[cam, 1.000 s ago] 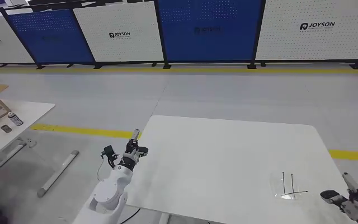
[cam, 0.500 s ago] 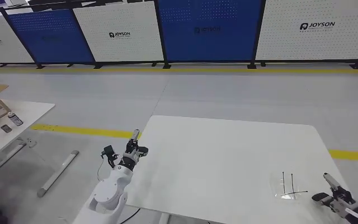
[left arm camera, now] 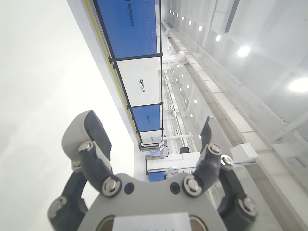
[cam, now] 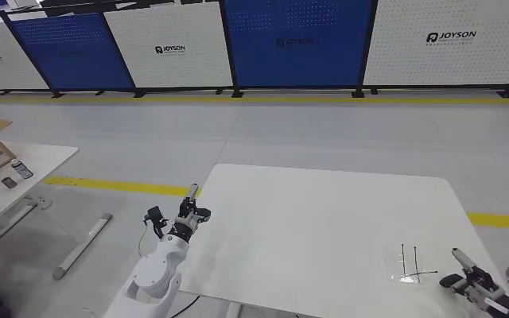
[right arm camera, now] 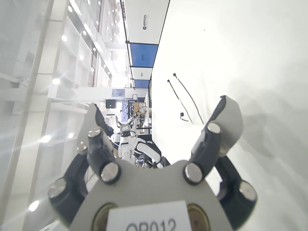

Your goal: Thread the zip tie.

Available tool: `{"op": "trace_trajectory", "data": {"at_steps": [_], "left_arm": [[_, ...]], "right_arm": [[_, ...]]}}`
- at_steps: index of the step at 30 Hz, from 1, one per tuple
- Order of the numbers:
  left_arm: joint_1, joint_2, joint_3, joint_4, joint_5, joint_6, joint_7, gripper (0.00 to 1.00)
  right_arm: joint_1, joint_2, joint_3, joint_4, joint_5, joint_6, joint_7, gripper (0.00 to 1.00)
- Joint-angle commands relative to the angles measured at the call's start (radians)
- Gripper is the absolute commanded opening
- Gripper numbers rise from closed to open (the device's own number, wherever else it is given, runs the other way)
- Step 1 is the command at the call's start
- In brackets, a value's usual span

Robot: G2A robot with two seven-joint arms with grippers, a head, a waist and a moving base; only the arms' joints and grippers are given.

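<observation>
Overhead, three black zip ties [cam: 409, 264] lie close together on the table [cam: 318, 222], lower right of the frame. The right gripper [cam: 455, 269] sits just beside them, and the left gripper [cam: 195, 203] is at the table's left edge. Left wrist: jaws spread, holding nothing. Right wrist: jaws spread and empty, with the zip ties near, just beyond them.

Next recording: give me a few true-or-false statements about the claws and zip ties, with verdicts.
1. The left claw and right claw are both open and empty. True.
2. The zip ties lie nearer the right claw than the left claw. True.
3. The right claw holds a zip tie. False: all lie on the table.
4. The left claw hovers over the zip ties. False: it is at the table's opposite edge.
5. One zip tie is looped shut. False: none is threaded.
</observation>
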Motion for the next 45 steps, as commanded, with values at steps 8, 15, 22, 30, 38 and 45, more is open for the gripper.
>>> {"op": "trace_trajectory", "data": {"at_steps": [8, 15, 22, 30, 38, 45], "left_arm": [[0.0, 0.0, 0.0, 0.0, 0.0, 0.0, 0.0, 1.0], [0.0, 0.0, 0.0, 0.0, 0.0, 0.0, 0.0, 1.0], [0.0, 0.0, 0.0, 0.0, 0.0, 0.0, 0.0, 1.0], [0.0, 0.0, 0.0, 0.0, 0.0, 0.0, 0.0, 1.0], [0.0, 0.0, 0.0, 0.0, 0.0, 0.0, 0.0, 1.0], [0.0, 0.0, 0.0, 0.0, 0.0, 0.0, 0.0, 1.0]], "right_arm": [[0.003, 0.002, -0.003, 0.005, 0.007, 0.004, 0.027, 1.0], [-0.002, 0.001, -0.016, -0.001, -0.016, -0.003, -0.037, 1.0], [-0.008, 0.005, -0.023, 0.002, -0.036, 0.004, -0.036, 0.65], [-0.02, 0.012, -0.019, 0.002, -0.05, 0.003, -0.019, 0.45], [-0.011, 0.018, -0.033, 0.002, -0.077, 0.021, -0.012, 0.38], [-0.002, 0.021, -0.048, 0.007, -0.093, 0.031, -0.022, 0.32]]}}
